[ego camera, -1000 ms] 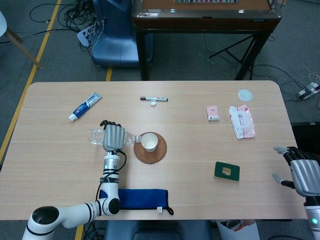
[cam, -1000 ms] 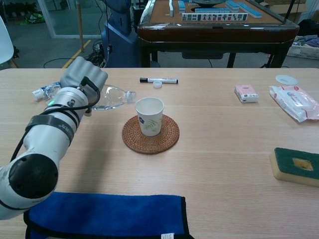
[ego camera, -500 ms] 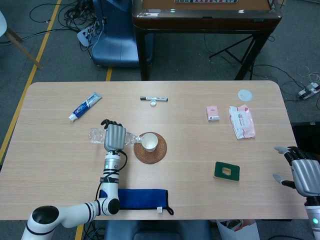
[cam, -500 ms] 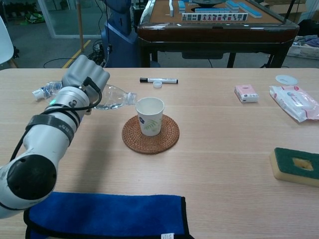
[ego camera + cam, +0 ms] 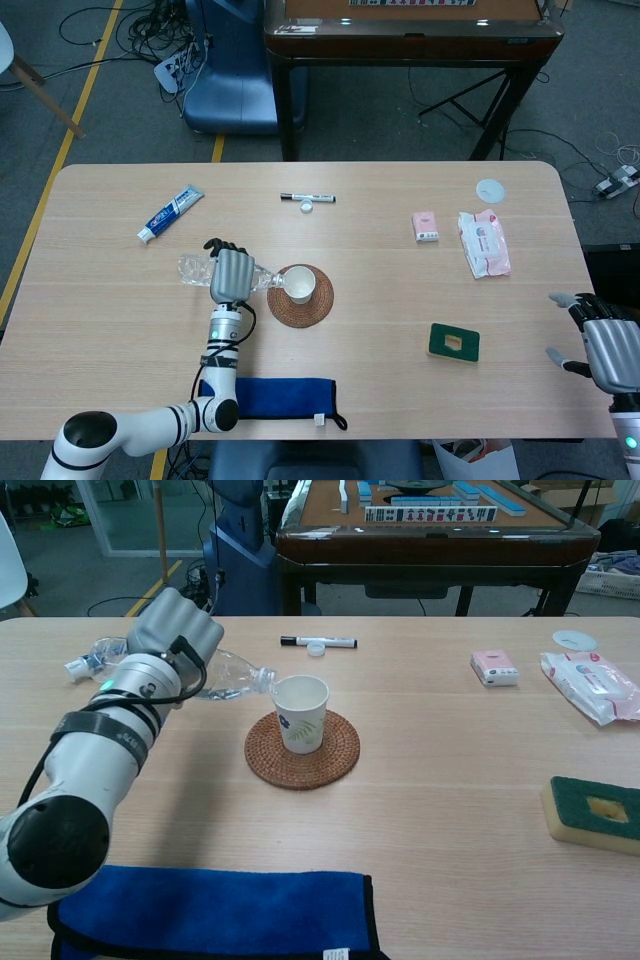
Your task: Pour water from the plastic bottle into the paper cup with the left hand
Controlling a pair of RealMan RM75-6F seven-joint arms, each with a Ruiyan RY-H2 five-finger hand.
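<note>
Plastic bottle point(image 5: 232, 674) lies sideways in our left hand point(image 5: 170, 640), fingers wrapped around its body (mouth at the paper cup point(image 5: 300, 712) rim), while our right hand point(image 5: 606, 350) hangs spread, holding nothing.

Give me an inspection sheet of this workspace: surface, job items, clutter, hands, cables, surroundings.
Surface: wooden table, no spill seen.
Job's things: bottle tipped sideways, mouth at the rim of the cup; cup upright on a coaster.
Clutter: toothpaste, marker, wipes, sponge, blue cloth.
Hands: left hand grips the bottle; right hand open at the table's edge.
Cables: black cable along the left wrist; more on the floor.
Surroundings: mahjong table behind.
</note>
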